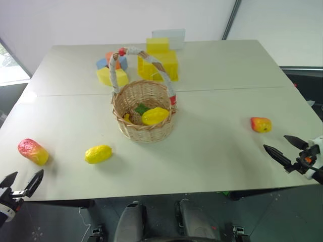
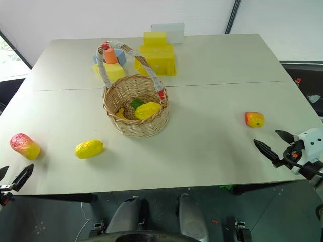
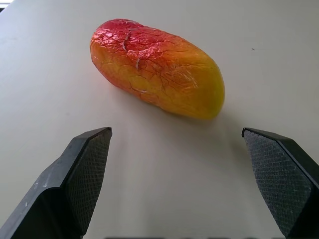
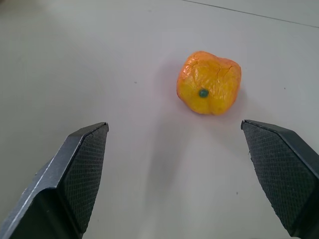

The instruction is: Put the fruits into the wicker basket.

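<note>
The broad pale tabletop (image 1: 212, 151) carries everything here, with a seam running side to side across its middle. Just on the near side of that seam sits the round tan woven wicker basket (image 1: 144, 108), its tall arched handle wrapped in white and tan with red bands, and it is parked centrally, which I'd say makes it reachable from either side. Inside it lies a yellow fruit with a green leaf (image 1: 154, 115). Behind the basket, toward the far edge, a cluster of yellow, blue and orange foam blocks (image 1: 151, 64) stands well out of the way, with a pale box at its back.

Now to the loose fruits. A red-and-yellow oval toy mango (image 1: 33, 152) lies near the left edge, close to the near left corner. A yellow toy lemon (image 1: 98, 154) rests between the mango and the basket, closer to the near edge. Over by the right edge sits a rounder red-and-yellow apple-like toy fruit (image 1: 261, 124), on its own.

The left gripper (image 1: 22, 182) hovers at the near left corner, black fingers spread wide and empty, lined straight up on the mango ahead. The right gripper (image 1: 285, 148) mirrors it at the right edge, jaws wide, nothing held, aimed at the apple-like fruit. My read: each arm is set up to take its nearest fruit.
</note>
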